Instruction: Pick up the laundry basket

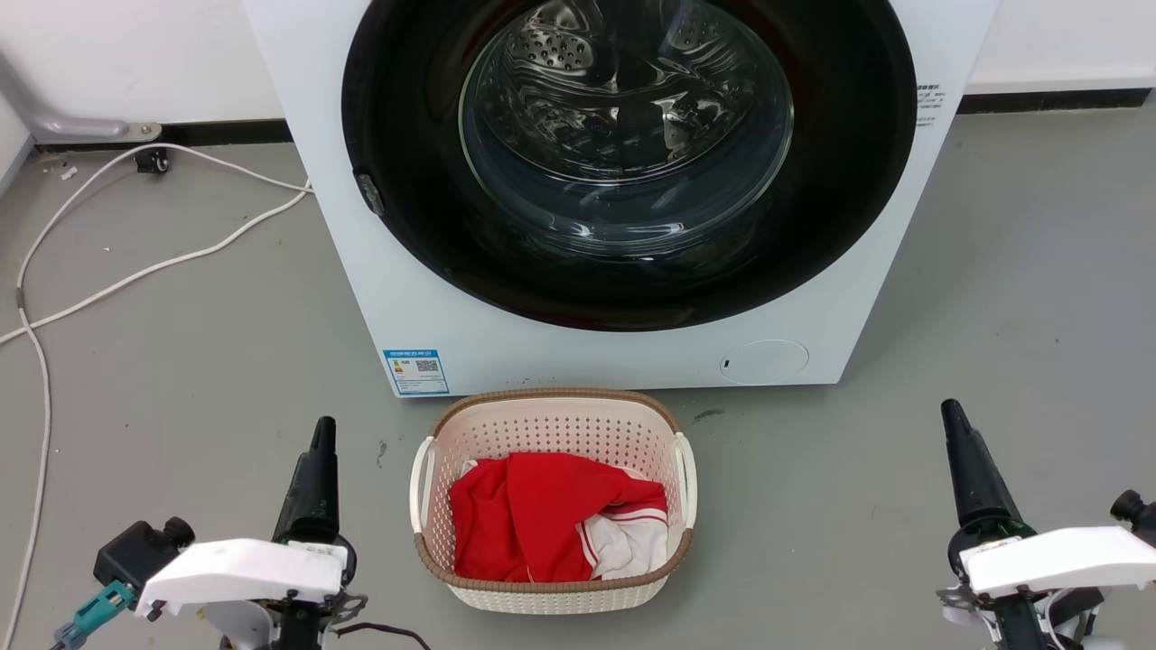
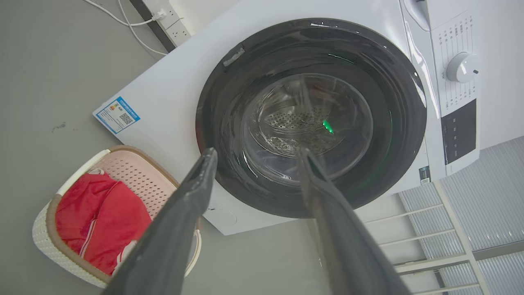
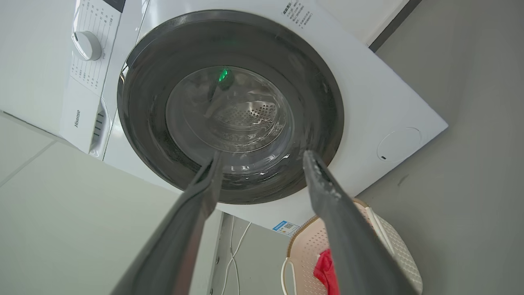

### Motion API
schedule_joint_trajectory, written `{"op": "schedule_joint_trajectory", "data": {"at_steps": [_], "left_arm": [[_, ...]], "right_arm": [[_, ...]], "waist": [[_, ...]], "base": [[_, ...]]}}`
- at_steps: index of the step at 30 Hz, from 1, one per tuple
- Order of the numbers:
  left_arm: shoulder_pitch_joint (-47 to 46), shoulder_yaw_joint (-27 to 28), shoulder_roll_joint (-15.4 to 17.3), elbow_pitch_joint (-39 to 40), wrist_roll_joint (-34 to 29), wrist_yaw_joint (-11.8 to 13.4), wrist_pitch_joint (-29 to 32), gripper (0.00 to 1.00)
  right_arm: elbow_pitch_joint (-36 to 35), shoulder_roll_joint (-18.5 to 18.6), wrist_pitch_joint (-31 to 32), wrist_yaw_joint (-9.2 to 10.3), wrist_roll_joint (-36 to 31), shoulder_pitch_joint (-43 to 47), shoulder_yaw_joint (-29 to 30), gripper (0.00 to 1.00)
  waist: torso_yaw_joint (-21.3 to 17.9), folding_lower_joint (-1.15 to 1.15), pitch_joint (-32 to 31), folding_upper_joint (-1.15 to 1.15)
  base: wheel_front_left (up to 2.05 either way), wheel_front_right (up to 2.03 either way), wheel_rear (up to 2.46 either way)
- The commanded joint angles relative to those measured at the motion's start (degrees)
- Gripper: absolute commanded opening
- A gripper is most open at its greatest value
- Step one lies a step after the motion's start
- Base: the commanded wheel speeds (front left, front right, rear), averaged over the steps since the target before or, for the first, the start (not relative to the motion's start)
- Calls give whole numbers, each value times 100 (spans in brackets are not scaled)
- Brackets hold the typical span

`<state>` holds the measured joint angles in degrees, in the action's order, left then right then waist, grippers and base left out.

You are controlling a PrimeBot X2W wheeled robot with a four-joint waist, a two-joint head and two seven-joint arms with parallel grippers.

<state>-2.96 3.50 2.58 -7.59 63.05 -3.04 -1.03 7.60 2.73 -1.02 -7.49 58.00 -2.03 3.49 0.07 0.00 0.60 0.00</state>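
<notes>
- Two grippers flank the laundry basket (image 1: pixel 553 431) in the head view: the left gripper (image 1: pixel 322 431) at the near left and the right gripper (image 1: pixel 953 417) at the near right. Each is well apart from it and seen side-on, so the jaws cannot be judged here.
- The basket stands on the grey floor (image 1: pixel 181 379), just in front of the white washing machine (image 1: pixel 397 298), with a red and white garment (image 1: pixel 533 515) inside.
- A white cable (image 1: pixel 135 271) trails over the floor at the far left.
- Left wrist view: the left gripper (image 2: pixel 257 151) has its jaws apart, empty, pointing at the machine's dark door; the basket (image 2: pixel 45 246) sits near one finger.
- Right wrist view: the right gripper (image 3: pixel 263 155) likewise has its jaws apart and empty; one finger partly hides the basket (image 3: pixel 393 241).
</notes>
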Motion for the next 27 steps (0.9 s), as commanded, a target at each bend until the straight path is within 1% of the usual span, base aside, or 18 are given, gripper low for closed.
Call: {"op": "schedule_joint_trajectory", "data": {"at_steps": [1, 14, 19, 27], "left_arm": [[-29, -32, 23, 133, -191, 13, -53, 100], [76, -190, 27, 364, -1318, 149, -321, 100], [114, -249, 28, 451, -1719, 131, -414, 100], [193, -279, 30, 535, -2282, 169, -555, 100]], "right_arm": [[-142, 13, -51, 0, -212, -41, -21, 100], [-324, 15, -320, 0, -1471, 76, -110, 100], [-422, 16, -415, 0, -1879, 115, -142, 100], [-539, 17, -555, 0, -2475, 192, -170, 100]], "waist": [[0, 0, 0, 0], [7, 0, -3, 0], [12, 0, 0, 0], [15, 0, -1, 0]], "base": [[0, 0, 0], [0, 0, 0], [0, 0, 0], [0, 0, 0]]}}
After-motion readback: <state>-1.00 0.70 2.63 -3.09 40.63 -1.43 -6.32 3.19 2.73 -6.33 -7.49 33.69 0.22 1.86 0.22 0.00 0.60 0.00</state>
